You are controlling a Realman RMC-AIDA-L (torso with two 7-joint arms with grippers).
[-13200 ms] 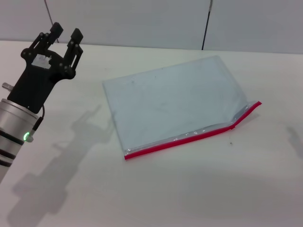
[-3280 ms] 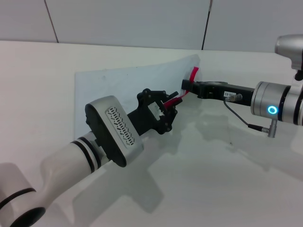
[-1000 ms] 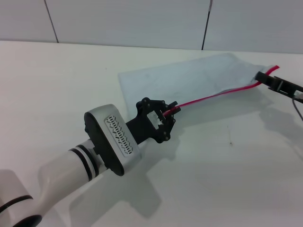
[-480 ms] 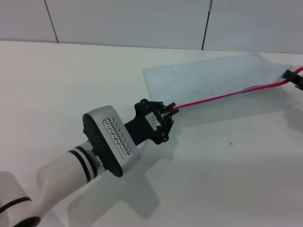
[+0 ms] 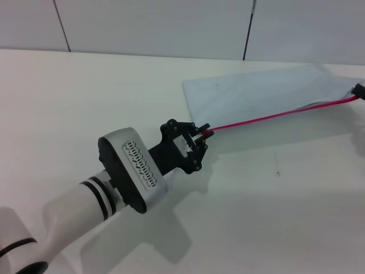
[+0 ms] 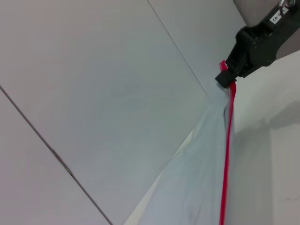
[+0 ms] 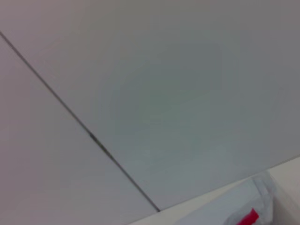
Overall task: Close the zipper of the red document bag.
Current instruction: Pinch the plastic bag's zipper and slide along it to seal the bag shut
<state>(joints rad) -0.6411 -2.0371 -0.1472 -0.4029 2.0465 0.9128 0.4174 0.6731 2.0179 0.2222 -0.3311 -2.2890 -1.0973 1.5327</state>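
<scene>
Head view: left gripper [image 5: 201, 137] sits near table centre, its arm running in from 7 o'clock. Fingers pinched shut on the near end of the zipper [image 5: 274, 116], right at the red strip's tip.

The zipper runs as a taut, thin red line from that pinch toward 2 o'clock, ending at the frame's right edge, where a small dark piece of the right gripper [image 5: 359, 89] shows. In the left wrist view the right gripper [image 6: 228, 77] is plainer: black fingers clamped on the far end of the red strip.

Red document bag [image 5: 256, 91] lies at about 1 to 2 o'clock from the left gripper, pale blue-grey, its near edge held up off the white table [image 5: 85, 91]. The red edge is its near long side; bag body spreads away toward the grey wall panels [image 5: 148, 25]. The corner by the right gripper looks slightly lifted and rumpled.

Right wrist view: mostly wall, with a crumpled bag corner and a scrap of red at the frame edge [image 7: 247, 218].
</scene>
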